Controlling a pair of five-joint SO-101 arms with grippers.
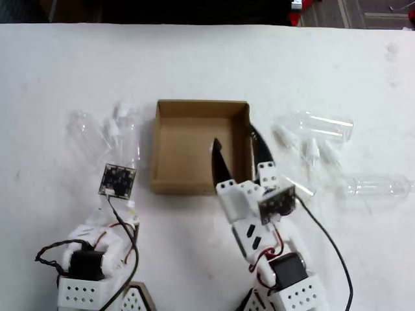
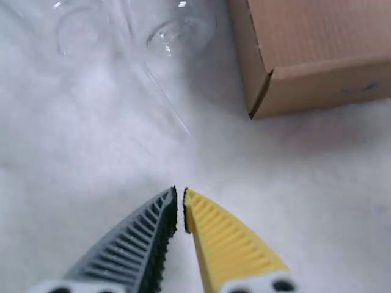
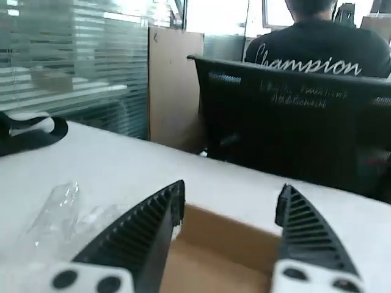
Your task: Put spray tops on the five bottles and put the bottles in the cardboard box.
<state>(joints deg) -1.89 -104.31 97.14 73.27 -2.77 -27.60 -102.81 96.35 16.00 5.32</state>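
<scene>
The open cardboard box (image 1: 170,146) sits mid-table, nothing showing inside. Clear bottles (image 1: 87,129) lie to its left with a white spray top (image 1: 117,124) among them. More clear bottles (image 1: 324,124) (image 1: 379,188) and several spray tops (image 1: 312,152) lie to its right. My right gripper (image 1: 233,136) hangs open over the box's right side, its black fingers (image 3: 146,235) above the box (image 3: 226,250) and holding nothing. My left gripper (image 2: 181,198) is shut and empty just above the table, near the box corner (image 2: 305,55) and two bottle ends (image 2: 183,27).
The white table (image 1: 207,65) stretches bare behind the box. Both arm bases and their cables (image 1: 324,233) stand at the near edge. A person sits in a black chair (image 3: 293,116) beyond the far edge, back turned.
</scene>
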